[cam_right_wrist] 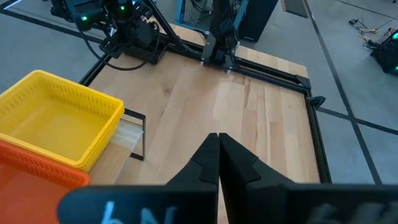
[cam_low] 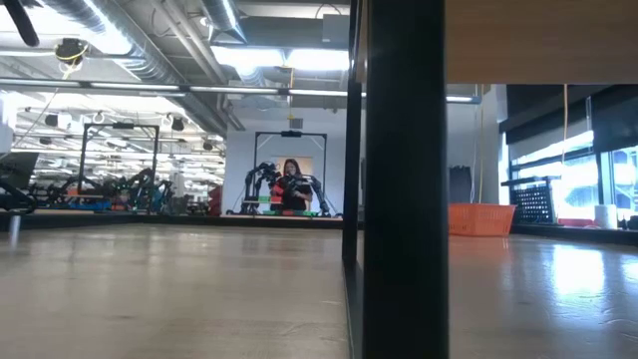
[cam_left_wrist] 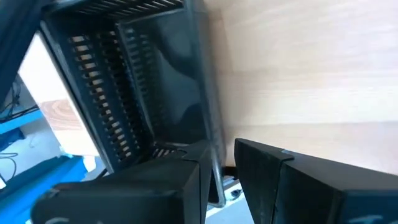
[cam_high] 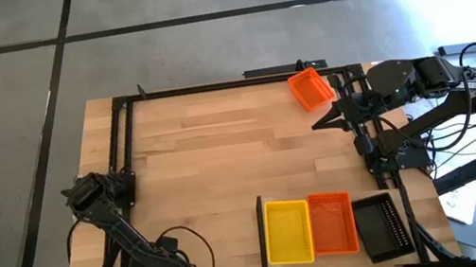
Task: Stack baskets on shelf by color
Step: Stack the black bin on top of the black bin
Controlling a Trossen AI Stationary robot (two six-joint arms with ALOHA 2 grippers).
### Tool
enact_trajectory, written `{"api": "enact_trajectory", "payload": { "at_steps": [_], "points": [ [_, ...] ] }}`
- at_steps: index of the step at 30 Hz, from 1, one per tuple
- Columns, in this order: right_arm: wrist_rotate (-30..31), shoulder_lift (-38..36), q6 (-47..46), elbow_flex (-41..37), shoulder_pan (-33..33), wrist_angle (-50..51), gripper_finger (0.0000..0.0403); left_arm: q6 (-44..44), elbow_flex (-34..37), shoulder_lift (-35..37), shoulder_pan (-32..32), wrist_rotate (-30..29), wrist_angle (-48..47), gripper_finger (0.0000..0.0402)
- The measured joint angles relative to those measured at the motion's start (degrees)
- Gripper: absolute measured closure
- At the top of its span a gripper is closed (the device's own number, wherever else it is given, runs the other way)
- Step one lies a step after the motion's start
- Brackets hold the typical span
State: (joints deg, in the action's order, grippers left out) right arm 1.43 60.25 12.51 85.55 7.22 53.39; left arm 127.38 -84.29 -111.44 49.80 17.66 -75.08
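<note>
On the shelf (cam_right_wrist: 129,134) at the table's near right sit a yellow basket (cam_high: 288,232), an orange basket (cam_high: 333,224) and a black basket (cam_high: 382,226), side by side next to its dark end piece (cam_high: 263,235). Another orange basket (cam_high: 310,89) lies askew by the far edge. My left gripper (cam_left_wrist: 217,152), at the near left by the table's edge, is part open around a further black basket's rim. My right gripper (cam_high: 318,125) hangs shut and empty above the table's right half, clear of the orange basket. My left gripper has the black basket's rim and side wall (cam_left_wrist: 210,140) between its two fingers, one finger inside the basket and one outside. The fingers slant steeply down and cross the rim. The basket is not yet held; whether any part rests on the table I cannot tell.
A black frame (cam_high: 123,132) runs along the table's edges, and a dark post (cam_low: 399,179) blocks the middle of the low view. Bare wood (cam_high: 213,157) spans the table's middle. A person (cam_low: 292,184) stands far back in the room.
</note>
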Motion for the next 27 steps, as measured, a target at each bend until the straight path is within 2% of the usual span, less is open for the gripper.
{"api": "enact_trajectory", "payload": {
  "at_steps": [7,14,27],
  "points": [
    [-0.01,0.00,0.00,-0.01,0.00,-0.01,0.0402,2.57,0.00,0.00,0.15,2.02,-4.01,0.0337],
    [-0.02,0.00,0.00,0.01,0.00,0.00,0.0402,2.74,1.78,0.07,0.28,1.22,1.36,0.0337],
    [-0.02,0.00,0.00,0.01,0.00,-0.02,0.0402,4.26,2.54,0.07,1.39,0.47,1.11,0.0337]
  ]
}}
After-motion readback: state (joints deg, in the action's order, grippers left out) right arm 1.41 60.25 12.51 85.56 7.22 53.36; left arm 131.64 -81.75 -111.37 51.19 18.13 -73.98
